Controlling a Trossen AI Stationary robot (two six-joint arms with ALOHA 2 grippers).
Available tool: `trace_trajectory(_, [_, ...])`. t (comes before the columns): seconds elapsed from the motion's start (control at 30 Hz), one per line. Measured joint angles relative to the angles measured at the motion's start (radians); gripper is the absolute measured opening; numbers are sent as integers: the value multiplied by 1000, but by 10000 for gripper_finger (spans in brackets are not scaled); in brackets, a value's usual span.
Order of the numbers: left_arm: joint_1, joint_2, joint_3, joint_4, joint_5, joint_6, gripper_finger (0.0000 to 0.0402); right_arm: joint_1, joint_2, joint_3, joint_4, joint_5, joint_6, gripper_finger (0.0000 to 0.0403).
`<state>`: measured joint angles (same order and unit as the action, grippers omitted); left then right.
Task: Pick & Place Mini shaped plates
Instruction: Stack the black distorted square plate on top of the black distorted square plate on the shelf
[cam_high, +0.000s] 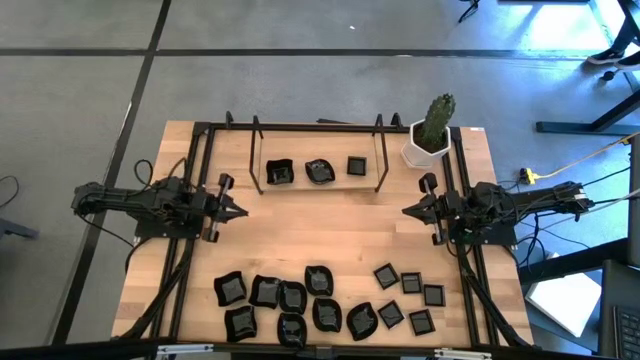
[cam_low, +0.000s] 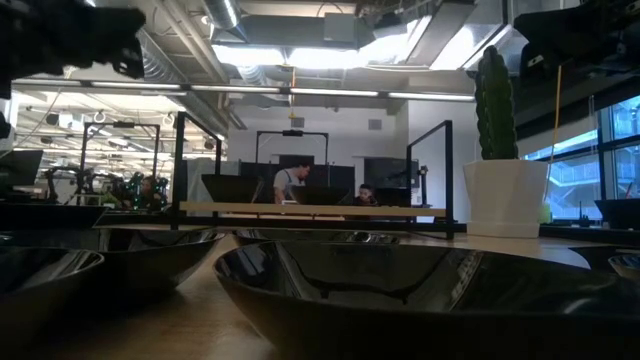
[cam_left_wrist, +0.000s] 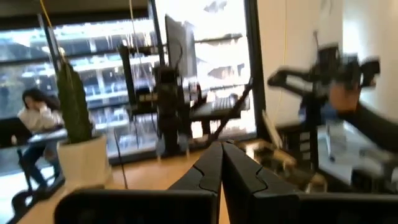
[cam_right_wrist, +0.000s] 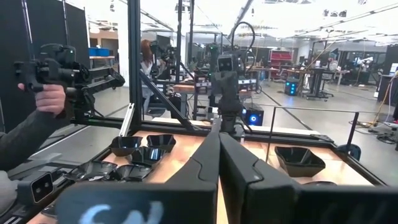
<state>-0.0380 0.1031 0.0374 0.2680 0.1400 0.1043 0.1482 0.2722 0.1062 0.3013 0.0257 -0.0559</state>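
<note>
- The left tool (cam_high: 238, 210) hangs over the left-centre of the worktop (cam_high: 330, 235), its two dark fingers (cam_left_wrist: 211, 168) pressed together and holding nothing. It points across at the other arm.
- The right tool (cam_high: 408, 211) mirrors it over the right-centre, fingers (cam_right_wrist: 211, 158) likewise pressed shut and empty, tip aimed back at the left arm.
- Between the two tips lies a wide strip of bare wood — the best open room for moving.
- The mini shaped plates (cam_high: 318, 280) lie mostly in a loose scatter along the near edge: rounded and wavy ones bunched to the left and middle, some touching or overlapping, small flat squares (cam_high: 411, 284) spread apart to the right.
- Three more plates (cam_high: 319, 171) sit in a row at the far side, inside a low black wire frame (cam_high: 255, 150) whose uprights stand at each end.
- Judging by their glossy black finish, the plates look hard, light and slippery; a pinch across a raised rim seems safer than pressing on the flat, and the crowded ones may slide or nudge neighbours.
- A white pot with a cactus (cam_high: 432, 135) stands at the far right corner, close to the right arm's base and the frame's end — something to swing clear of.
- Black rails run down both sides of the worktop, narrowing sideways reach.
- A person's hand (cam_right_wrist: 46, 96) holding a dark device shows beyond the worktop.
</note>
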Motion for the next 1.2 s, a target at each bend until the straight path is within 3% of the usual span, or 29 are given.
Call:
trace_trajectory(0.27, [-69, 74, 55, 122, -17, -43, 3, 0, 0, 0, 0, 0, -8, 6])
trace_trajectory(0.57, [-284, 364, 239, 106, -270, 10, 2, 0, 0, 1, 1, -1, -17, 6])
trace_trajectory(0.9, [-503, 754, 628, -190, -560, -8, 2, 0, 0, 1, 1, -1, -24, 6])
trace_trajectory(1.07, [-617, 921, 850, -401, -746, -99, 3, 0, 0, 1, 1, -1, -34, 6])
trace_trajectory(1.2, [-687, 1041, 994, -611, -819, -217, 3, 0, 0, 1, 1, -1, -46, 6])
